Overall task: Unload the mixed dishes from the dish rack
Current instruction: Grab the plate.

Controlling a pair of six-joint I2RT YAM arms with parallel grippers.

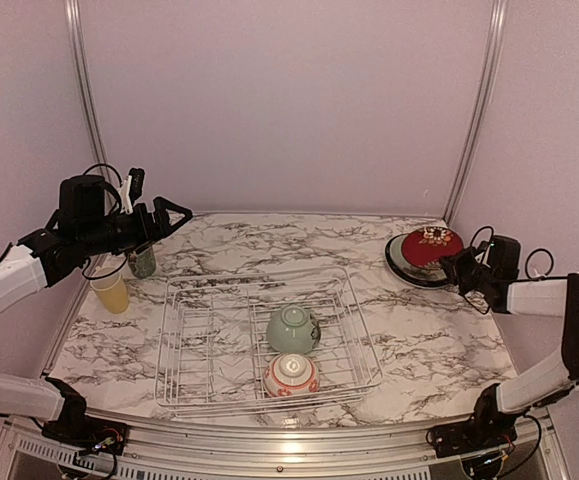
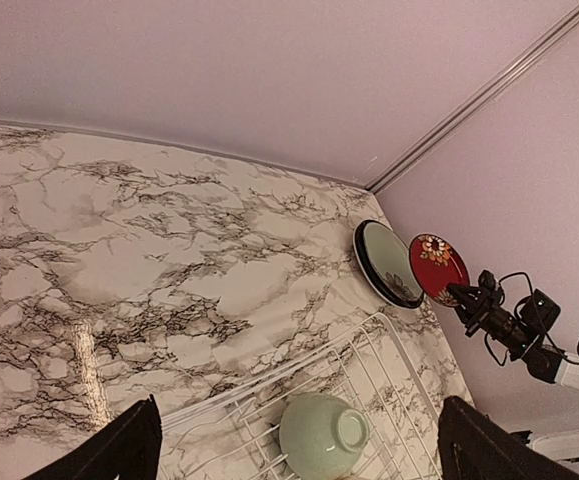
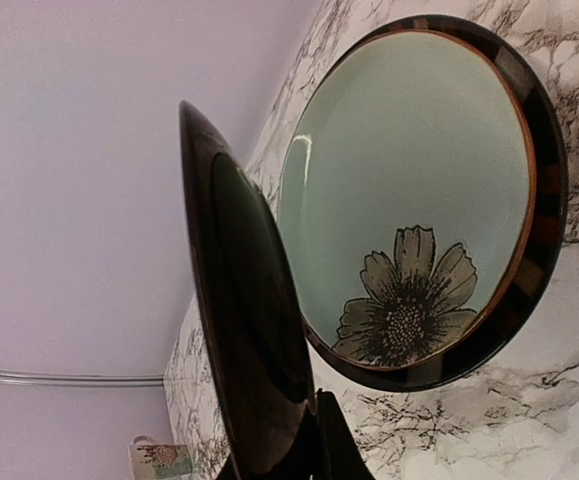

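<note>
The dish rack point(image 1: 259, 284) stands mid-table and holds an overturned pale green bowl point(image 1: 292, 329) and a red-striped white bowl point(image 1: 291, 375). My left gripper point(image 1: 159, 200) hangs open and empty above the table's left back, over a patterned cup point(image 1: 143, 260) and a yellow cup point(image 1: 111, 289). In the left wrist view the green bowl point(image 2: 324, 435) lies far below between the fingers point(image 2: 129, 445). At the right, my right gripper point(image 1: 454, 265) is shut on the rim of the dark red floral plate point(image 1: 431, 245), tilted over the teal-floral plate point(image 1: 406, 262). The held plate's dark underside point(image 3: 244, 330) stands edge-on beside the teal plate point(image 3: 409, 200).
The marble table meets walls at the back and both sides, with metal corner posts point(image 1: 474, 110). The teal plate lies close to the right wall. The two cups stand near the left wall, just outside the rack's back left corner.
</note>
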